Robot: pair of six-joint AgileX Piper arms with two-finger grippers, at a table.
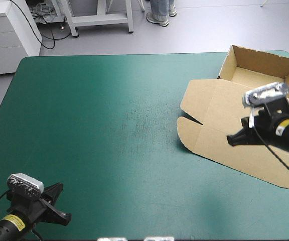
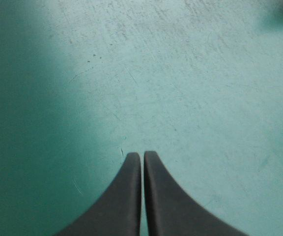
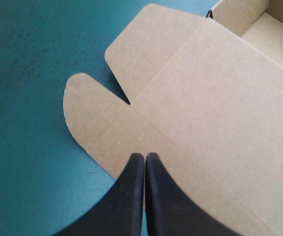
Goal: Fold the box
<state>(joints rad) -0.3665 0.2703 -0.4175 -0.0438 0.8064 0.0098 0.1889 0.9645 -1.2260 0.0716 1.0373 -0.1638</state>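
Observation:
The brown box (image 1: 235, 120) lies at the table's right side as an open tray with raised walls at the far end (image 1: 257, 63) and its lid flat toward the front. My right gripper (image 1: 233, 139) hovers over the flat lid, shut, holding nothing. In the right wrist view the gripper (image 3: 144, 156) points at the lid (image 3: 205, 108) near its two rounded flaps (image 3: 87, 105). My left gripper (image 1: 64, 217) rests at the table's front left corner, far from the box. Its fingers (image 2: 142, 155) are shut over bare teal-green cover.
The teal-green cover (image 1: 109, 125) stretches bare between the two arms. The box's far right part runs past the table's right edge in the high view. A white cabinet (image 1: 9, 30) stands beyond the far left corner.

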